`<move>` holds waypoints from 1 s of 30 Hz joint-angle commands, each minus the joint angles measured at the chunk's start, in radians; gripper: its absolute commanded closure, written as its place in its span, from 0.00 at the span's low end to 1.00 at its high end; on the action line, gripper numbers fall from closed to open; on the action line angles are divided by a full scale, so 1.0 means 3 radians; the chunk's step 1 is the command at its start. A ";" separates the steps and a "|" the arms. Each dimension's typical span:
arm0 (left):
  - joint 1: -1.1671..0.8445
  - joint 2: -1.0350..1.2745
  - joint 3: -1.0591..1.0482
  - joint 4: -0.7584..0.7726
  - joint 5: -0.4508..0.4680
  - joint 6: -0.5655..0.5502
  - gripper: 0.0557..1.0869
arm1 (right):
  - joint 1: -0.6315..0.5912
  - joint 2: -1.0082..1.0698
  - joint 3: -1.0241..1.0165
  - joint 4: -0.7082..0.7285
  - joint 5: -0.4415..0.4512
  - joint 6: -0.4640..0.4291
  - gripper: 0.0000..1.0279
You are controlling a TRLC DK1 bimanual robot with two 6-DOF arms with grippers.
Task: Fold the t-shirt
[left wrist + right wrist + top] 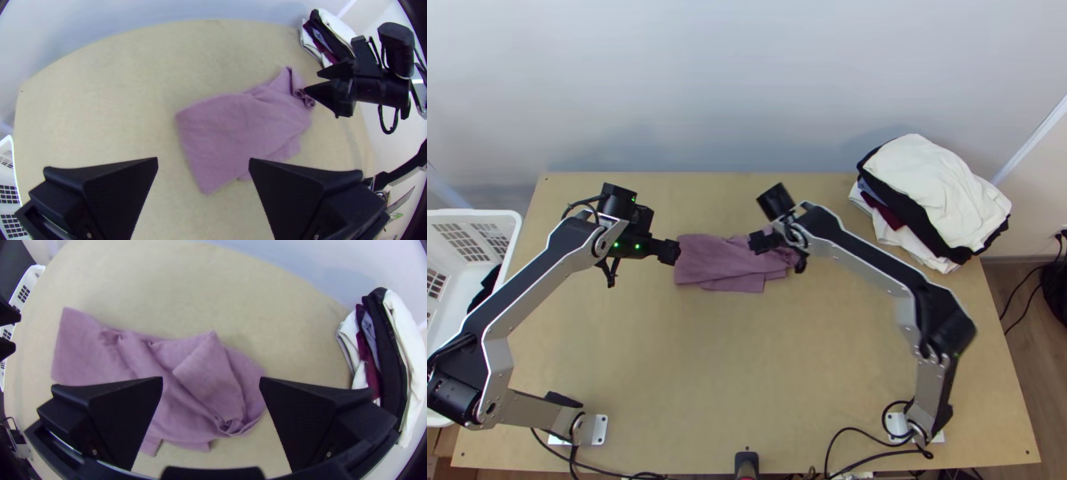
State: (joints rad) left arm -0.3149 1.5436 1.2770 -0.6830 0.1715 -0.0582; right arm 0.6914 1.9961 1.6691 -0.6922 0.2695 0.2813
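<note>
Spanning the bunched end of the mauve t-shirt (715, 260) on the worktop (747, 360), probably to gather its loose folds, the right hand (211, 382) is spread open, while the left hand (203, 161), also open, sits by the smoother end.

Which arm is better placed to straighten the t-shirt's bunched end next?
Probably the right: the open right gripper is over the bunched end of the t-shirt, while the left gripper is by the flatter opposite end.

No readable text or labels
</note>
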 commanded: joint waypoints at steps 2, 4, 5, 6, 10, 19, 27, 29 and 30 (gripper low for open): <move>0.0053 -0.0129 -0.0059 -0.0014 0.0001 0.0046 0.04 | 0.0006 0.0224 0.0189 0.0001 -0.0004 -0.0043 0.14; 0.0068 -0.0140 -0.0074 -0.0014 0.0001 0.0046 0.04 | 0.0006 0.0280 0.0199 0.0001 -0.0004 -0.0079 0.16; 0.0078 -0.0145 -0.0079 -0.0014 0.0001 0.0046 0.04 | 0.0001 0.0306 0.0204 0.0001 -0.0004 -0.0084 0.17; 0.0083 -0.0150 -0.0084 -0.0014 0.0001 0.0046 0.04 | -0.0004 0.0326 0.0209 0.0006 0.0002 -0.0089 0.24; 0.0099 -0.0150 -0.0094 -0.0014 0.0001 0.0046 0.04 | -0.0029 0.0357 0.0178 0.0160 0.0027 -0.0161 0.77; 0.0109 -0.0155 -0.0105 -0.0014 0.0001 0.0051 0.04 | -0.0162 0.0300 0.0178 0.0282 0.0027 -0.0201 0.97; 0.0094 -0.0170 -0.0156 -0.0014 0.0001 0.0046 0.04 | -0.0474 0.0382 0.0122 0.0328 0.0109 -0.0099 0.97; 0.0094 -0.0186 -0.0181 -0.0014 0.0001 0.0046 0.04 | -0.0530 0.0382 0.0086 0.0318 0.0150 -0.0012 0.66; 0.0094 -0.0191 -0.0192 -0.0014 0.0001 0.0051 0.04 | -0.0541 0.0367 0.0061 0.0293 0.0150 0.0003 0.35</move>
State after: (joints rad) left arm -0.2905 1.5169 1.2495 -0.6830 0.1715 -0.0582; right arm 0.5430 2.0892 1.7046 -0.6056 0.2974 0.2432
